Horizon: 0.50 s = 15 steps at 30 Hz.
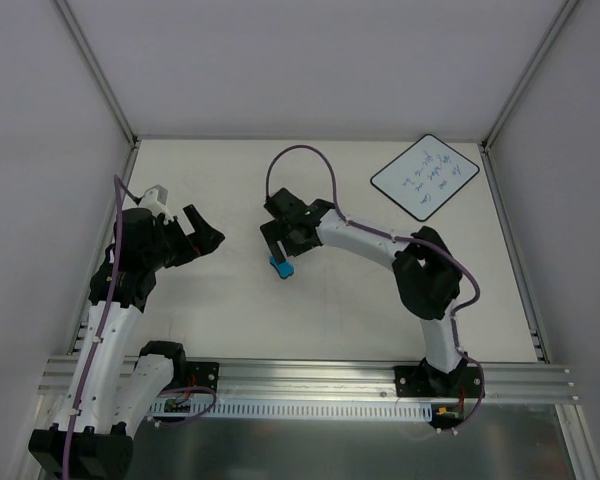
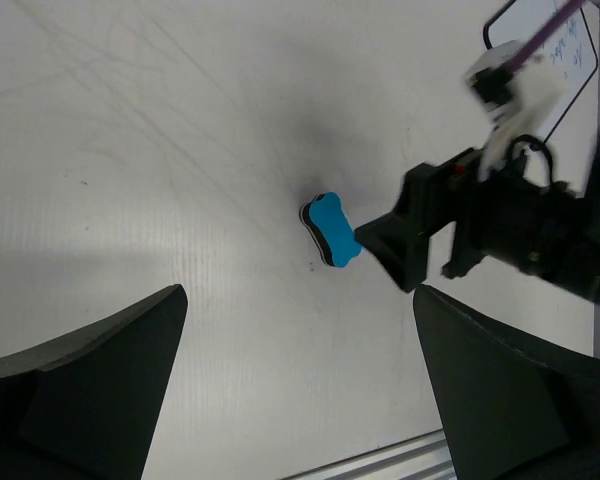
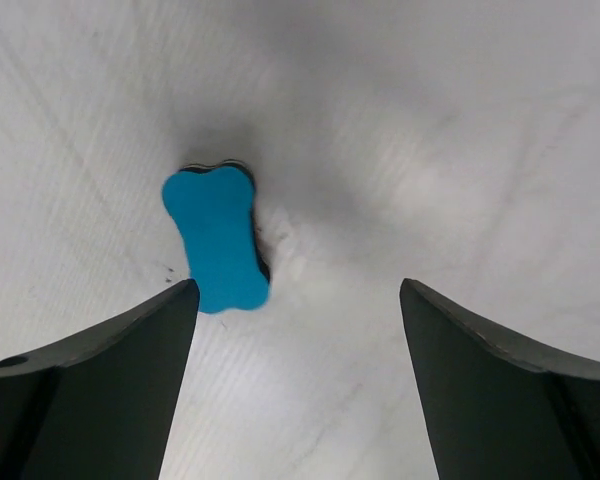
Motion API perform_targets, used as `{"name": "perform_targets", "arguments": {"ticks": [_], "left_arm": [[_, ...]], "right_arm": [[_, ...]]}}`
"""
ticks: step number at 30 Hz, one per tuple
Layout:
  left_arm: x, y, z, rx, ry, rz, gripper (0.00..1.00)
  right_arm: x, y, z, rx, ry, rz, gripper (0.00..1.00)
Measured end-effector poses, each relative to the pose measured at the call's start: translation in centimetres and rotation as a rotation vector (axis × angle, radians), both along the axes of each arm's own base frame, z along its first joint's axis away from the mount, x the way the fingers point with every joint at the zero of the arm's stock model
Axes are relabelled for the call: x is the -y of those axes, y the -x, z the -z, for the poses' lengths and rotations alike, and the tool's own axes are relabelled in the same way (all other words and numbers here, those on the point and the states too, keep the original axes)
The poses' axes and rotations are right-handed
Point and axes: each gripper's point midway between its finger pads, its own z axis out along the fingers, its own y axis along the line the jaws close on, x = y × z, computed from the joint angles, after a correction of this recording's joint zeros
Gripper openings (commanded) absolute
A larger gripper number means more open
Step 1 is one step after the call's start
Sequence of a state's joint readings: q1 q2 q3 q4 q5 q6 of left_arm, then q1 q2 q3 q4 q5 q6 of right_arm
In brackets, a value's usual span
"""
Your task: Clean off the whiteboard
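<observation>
Whiteboard (image 1: 425, 177) lies skewed, long axis seemingly near-left to far-right.

We record a blue, bone-shaped eraser (image 2: 330, 229) lying flat on the white table (image 2: 130, 120). Just right of the eraser sits the black right gripper (image 2: 388, 245); contact cannot be confirmed. Well up and right of the eraser, a whiteboard (image 2: 578, 60) corner shows blue handwriting. Away from the eraser, the left gripper (image 2: 298, 300) has its fingers spread wide, clear of it.
</observation>
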State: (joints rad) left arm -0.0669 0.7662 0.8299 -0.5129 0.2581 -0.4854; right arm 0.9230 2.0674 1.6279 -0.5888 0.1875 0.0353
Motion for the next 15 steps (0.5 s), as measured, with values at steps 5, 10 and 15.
{"name": "perform_targets", "arguments": {"ticks": [5, 10, 15], "left_arm": [[0.1, 0.0, 0.8, -0.034, 0.018, -0.011, 0.99], [0.4, -0.2, 1.7, -0.076, 0.032, -0.017, 0.99], [0.4, -0.1, 2.3, -0.094, 0.035, -0.019, 0.99]], "right_arm": [[5.3, -3.9, -6.4, 0.101, -0.097, 0.165, 0.87], [15.9, -9.2, -9.5, 0.177, -0.141, 0.486, 0.85], [27.2, -11.6, -7.1, 0.144, -0.102, 0.851, 0.79]]}}
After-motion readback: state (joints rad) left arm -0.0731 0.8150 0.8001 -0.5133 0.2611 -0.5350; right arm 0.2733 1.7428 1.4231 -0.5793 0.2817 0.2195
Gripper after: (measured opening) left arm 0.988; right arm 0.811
